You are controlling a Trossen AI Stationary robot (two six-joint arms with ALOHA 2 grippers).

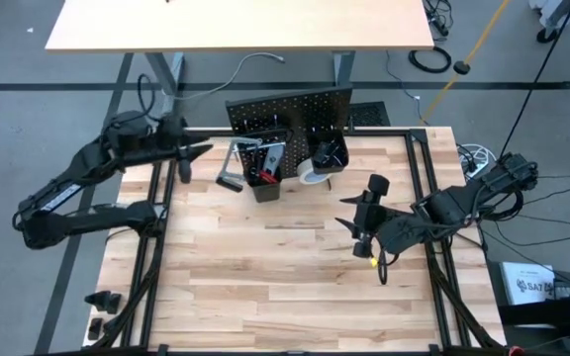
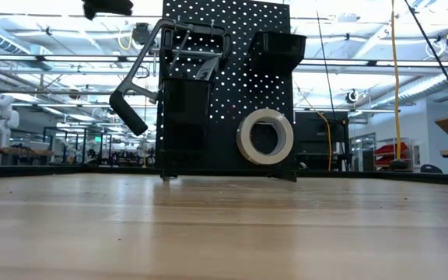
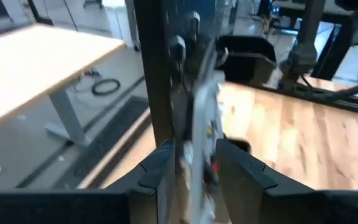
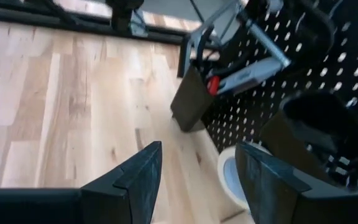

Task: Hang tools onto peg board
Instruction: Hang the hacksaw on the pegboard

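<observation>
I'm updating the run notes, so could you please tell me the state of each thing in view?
Peg board: upright at the table's far edge.
Tape roll: hung on the board's front.
Hacksaw: hanging off the board's side, handle tilted down.
Left end effector: beside the board's left edge, empty.
Right end effector: open, empty, above the table facing the board.

Overhead and table-level cameras share the peg board (image 1: pixel 290 114).
</observation>
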